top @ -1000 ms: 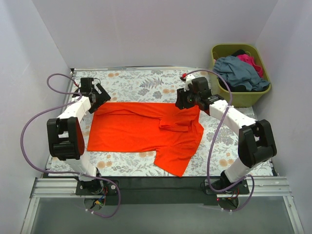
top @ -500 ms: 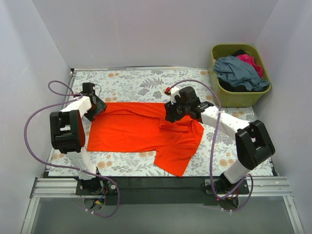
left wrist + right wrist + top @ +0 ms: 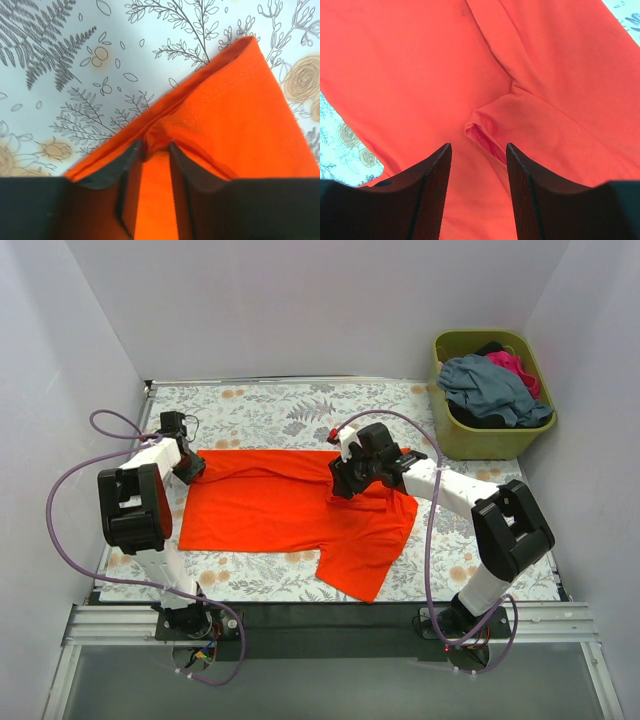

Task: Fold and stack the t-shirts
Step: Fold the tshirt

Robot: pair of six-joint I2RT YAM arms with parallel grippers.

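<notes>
Orange-red t-shirt (image 3: 290, 510), plain soft cloth, lay spread across the middle of the white table cover printed with grey ferns and tan flowers (image 3: 300, 405). Its long side ran left to right. One sleeve stuck out toward the near edge, right of centre. A smaller flap lay doubled over on the body toward the right.

Left gripper (image 3: 192, 468) was down at the shirt's far-left corner. In the left wrist view its jaws were drawn narrow. A pucker of the hemmed orange edge lay between the dark fingertips (image 3: 131, 159), not yet pinched.

Right gripper (image 3: 340, 485) was over the right part of the shirt, at the doubled flap. Its jaws stood well apart. In the right wrist view a raised wrinkle of cloth sat just ahead of the gap between them. Could not tell whether the fingers (image 3: 432, 185) touched the cloth.

Olive-green plastic basket (image 3: 470, 445) stood at the far right, apart from the shirt. It was heaped with a slate grey-blue shirt (image 3: 490, 385), a magenta-pink one (image 3: 517, 365) behind that, and dark cloth (image 3: 480, 421) beneath.
</notes>
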